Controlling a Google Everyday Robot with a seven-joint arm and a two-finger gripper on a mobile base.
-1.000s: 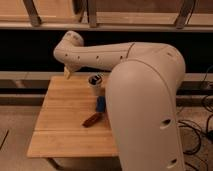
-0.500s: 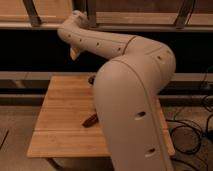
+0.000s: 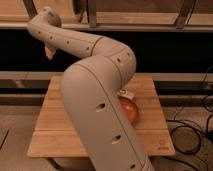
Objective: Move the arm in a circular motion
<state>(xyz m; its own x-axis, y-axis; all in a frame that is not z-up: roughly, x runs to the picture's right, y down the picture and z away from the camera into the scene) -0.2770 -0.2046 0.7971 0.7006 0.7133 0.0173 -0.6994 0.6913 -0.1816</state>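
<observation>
The arm [image 3: 95, 90] fills the view, its elbow bent high over the wooden table [image 3: 52, 132] and the reddish round thing [image 3: 132, 112], seemingly to sweep its circle freely, with its yellowish tool [image 3: 50, 51] hanging at upper left, apart or together I cannot tell.

Arm [image 3: 97, 117] smooth matt plastic; table [image 3: 52, 135] bare wood; yellowish gripper [image 3: 50, 52] upper left.

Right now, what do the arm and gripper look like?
The arm is cream-white: thick, smooth, rounded tube segments with bulbous joints, dotted with small dark screw holes. No cables show on it. The gripper, at upper left, looks yellowish.
</observation>
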